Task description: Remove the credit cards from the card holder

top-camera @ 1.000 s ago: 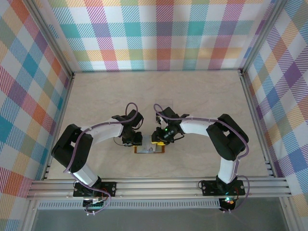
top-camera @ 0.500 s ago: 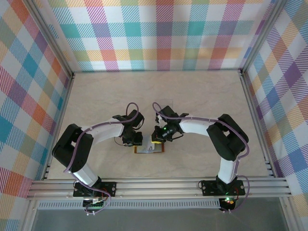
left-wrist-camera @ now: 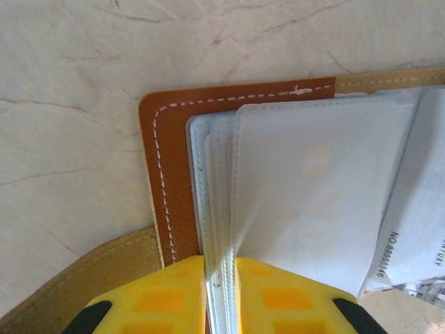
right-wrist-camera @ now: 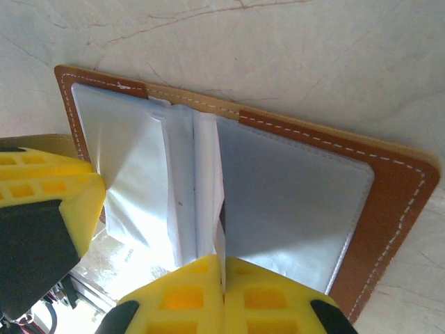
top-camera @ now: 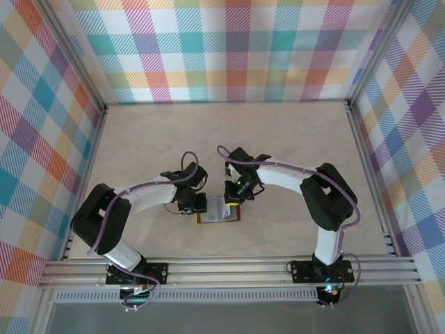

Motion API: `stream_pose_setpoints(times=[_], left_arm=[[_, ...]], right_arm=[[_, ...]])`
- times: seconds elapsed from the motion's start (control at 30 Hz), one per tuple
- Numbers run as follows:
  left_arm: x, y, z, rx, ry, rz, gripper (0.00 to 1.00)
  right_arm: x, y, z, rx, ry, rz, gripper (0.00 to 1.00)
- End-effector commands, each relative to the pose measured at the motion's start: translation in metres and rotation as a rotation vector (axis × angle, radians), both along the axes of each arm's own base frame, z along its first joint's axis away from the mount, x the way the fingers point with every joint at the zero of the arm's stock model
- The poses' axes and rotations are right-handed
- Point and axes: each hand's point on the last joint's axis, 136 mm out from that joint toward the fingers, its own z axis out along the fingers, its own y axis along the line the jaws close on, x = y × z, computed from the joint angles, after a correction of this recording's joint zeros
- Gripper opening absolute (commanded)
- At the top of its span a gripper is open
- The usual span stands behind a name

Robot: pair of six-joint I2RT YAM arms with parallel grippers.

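The reddish-brown card holder lies open on the table between both grippers. My left gripper is shut on the edges of its grey clear-plastic pockets, pinched between the yellow fingers. My right gripper is shut on a thin whitish leaf rising from the middle of the holder. Whether that leaf is a card or a pocket, I cannot tell. A whitish card with a printed number sticks out past the pockets. In the right wrist view the left gripper's yellow finger stands at the left.
The pale marbled table stretches away behind the holder. Aluminium rails run along the near edge, and checked walls close in the sides and back.
Both grippers have shifted slightly to the right. The pale pocket leaves now stand lifted between them over the holder.
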Motion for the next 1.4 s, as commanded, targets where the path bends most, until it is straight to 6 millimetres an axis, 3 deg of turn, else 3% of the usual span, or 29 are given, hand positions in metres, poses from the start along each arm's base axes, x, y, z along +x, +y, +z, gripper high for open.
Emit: stream_pose_setpoints(times=[0.0,0.17,0.57,0.9,1.17,1.37], left_arm=[[-0.025,-0.006,-0.01,-0.036,0.086,-0.013,0.18],[-0.025,-0.002,-0.008,-0.023,0.068,-0.013,0.18],[-0.023,-0.001,-0.01,-0.01,0.064,-0.021,0.18],[-0.019,0.001,-0.004,0.001,0.04,-0.02,0.19],[-0.007,0.005,0.022,0.009,-0.047,-0.016,0.23],[-0.001,0.011,0.04,-0.001,-0.104,-0.013,0.27]], right_arm=[[-0.007,0.01,-0.003,0.031,0.036,0.021,0.08],[-0.008,0.01,-0.002,0.037,0.037,0.003,0.16],[-0.012,-0.005,0.007,-0.005,0.013,-0.023,0.16],[-0.01,-0.005,0.016,-0.001,-0.02,-0.029,0.08],[-0.006,-0.017,0.031,-0.046,-0.107,0.05,0.04],[-0.003,-0.019,0.056,-0.014,-0.277,0.304,0.04]])
